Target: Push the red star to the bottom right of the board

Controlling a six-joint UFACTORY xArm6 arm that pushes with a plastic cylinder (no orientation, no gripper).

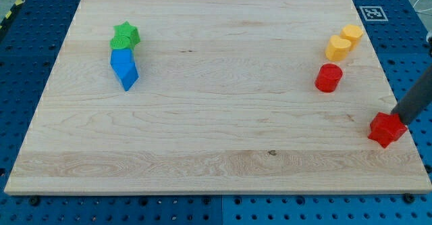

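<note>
The red star (386, 130) lies near the board's right edge, toward the view's bottom right. My tip (398, 121) touches its upper right side; the dark rod runs up and to the right out of the view. A red cylinder (329, 78) stands up and to the left of the star. Two yellow blocks (338, 48) (352, 34) lie above the cylinder, touching each other.
A green star (125, 36) and two blue blocks (121, 59) (128, 76) form a touching column at the view's upper left. The wooden board (216, 151) sits on a blue pegboard table. A fiducial tag (372, 13) lies beyond the board's top right corner.
</note>
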